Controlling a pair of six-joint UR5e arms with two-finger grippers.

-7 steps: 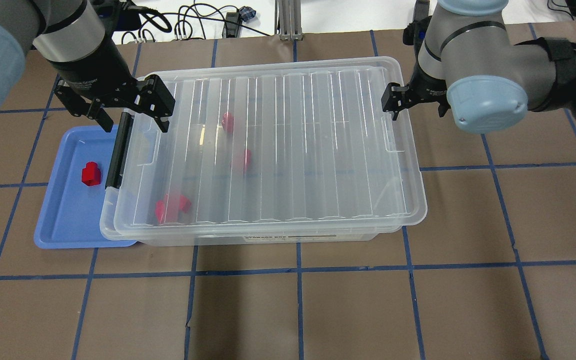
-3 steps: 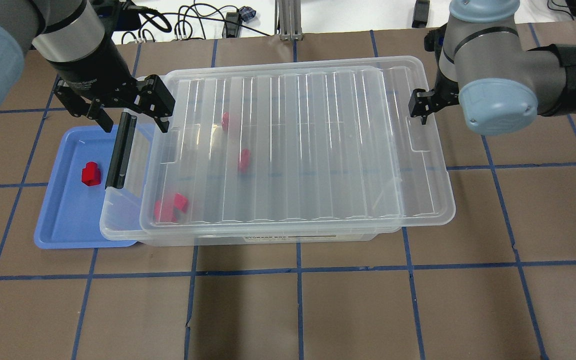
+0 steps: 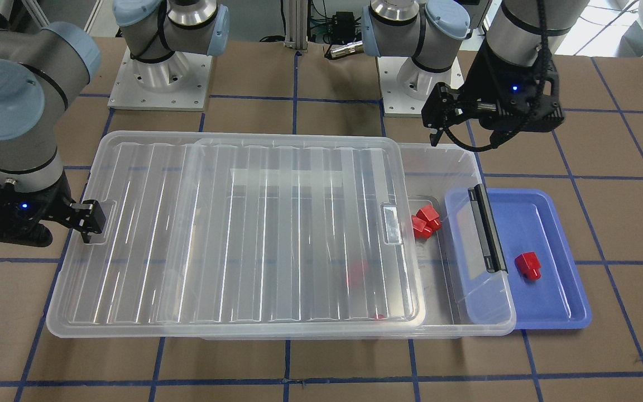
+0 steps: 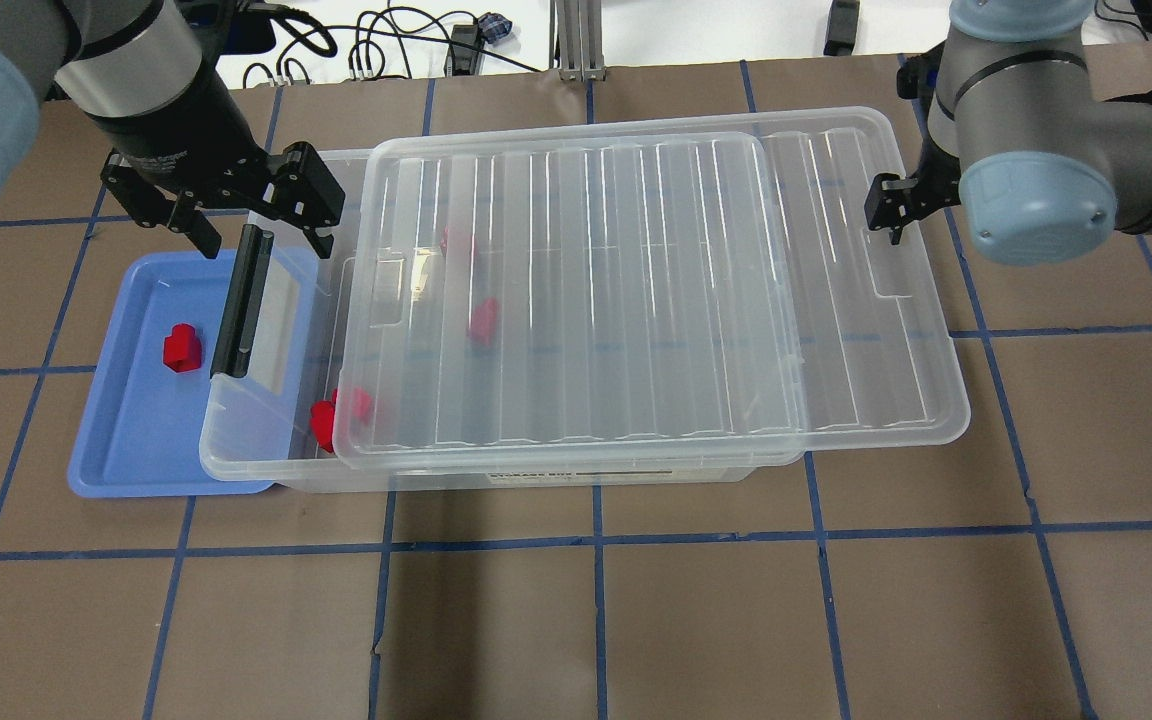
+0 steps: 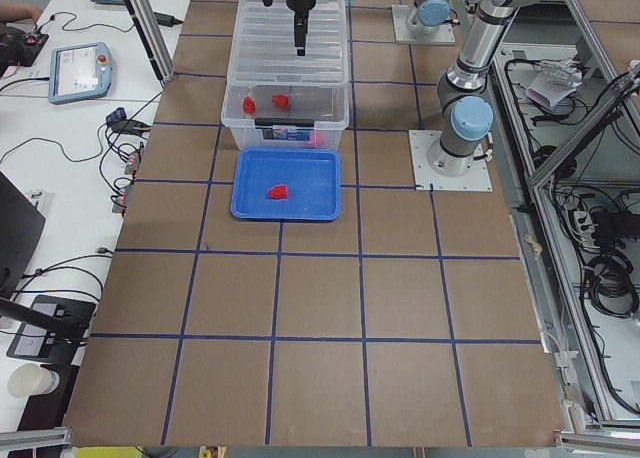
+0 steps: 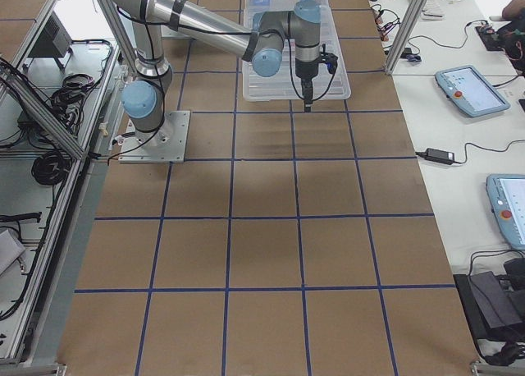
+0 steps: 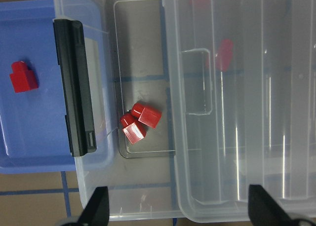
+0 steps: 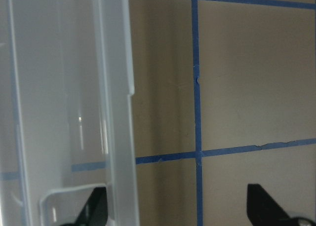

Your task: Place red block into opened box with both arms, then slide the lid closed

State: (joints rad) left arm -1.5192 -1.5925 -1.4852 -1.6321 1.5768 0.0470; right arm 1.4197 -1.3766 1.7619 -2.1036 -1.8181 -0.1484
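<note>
One red block (image 4: 181,347) lies on the blue tray (image 4: 126,440), outside the box (image 4: 236,445). Several more red blocks (image 7: 140,120) sit inside the box near its black bar (image 4: 241,300). The ribbed clear lid (image 4: 636,300) rests on the box, shifted right, so the box's left end is uncovered. My left gripper (image 4: 261,228) hangs open over the box's back left corner and holds nothing. My right gripper (image 8: 180,208) is open at the lid's right short end. One of its fingers (image 3: 91,219) sits in the lid's tab recess, the other outside the rim.
The blue tray lies partly under the box's left end. Cables (image 4: 376,45) and a metal post (image 4: 576,40) stand beyond the table's far edge. Brown table surface (image 4: 596,620) with blue tape lines stretches in front of the box.
The lid has slid right with my right gripper, uncovering the box's left end and the cluster of red blocks there. My left gripper has barely moved.
</note>
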